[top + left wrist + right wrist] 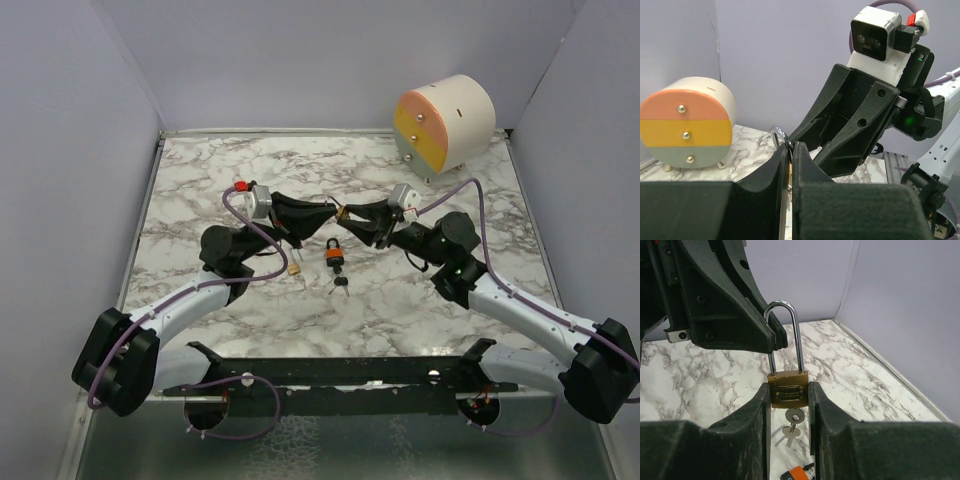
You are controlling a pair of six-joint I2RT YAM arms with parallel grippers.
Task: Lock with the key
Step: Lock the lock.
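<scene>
**Tools.** The right gripper point(788, 390) is clamped on the body of the padlock point(788, 382), which is held in the air with its shackle point(796, 340) upward. The left gripper point(774, 337) is pinched shut on one leg of the shackle.

**Key.** The key point(794, 416) sits in the keyhole under the padlock.

**Step, as judged.** The shackle is being seated. Whether it has latched cannot be told.

**Next move.** Press the shackle home, then free one gripper to turn the key. Room beneath the padlock is ample.

**Surroundings.**
- An orange lock point(333, 253) lies on the table point(200, 180) below the padlock.
- Spare keys point(340, 285) lie just beside it.
- The drum point(445, 125) stands well behind the padlock and obstructs nothing.
</scene>
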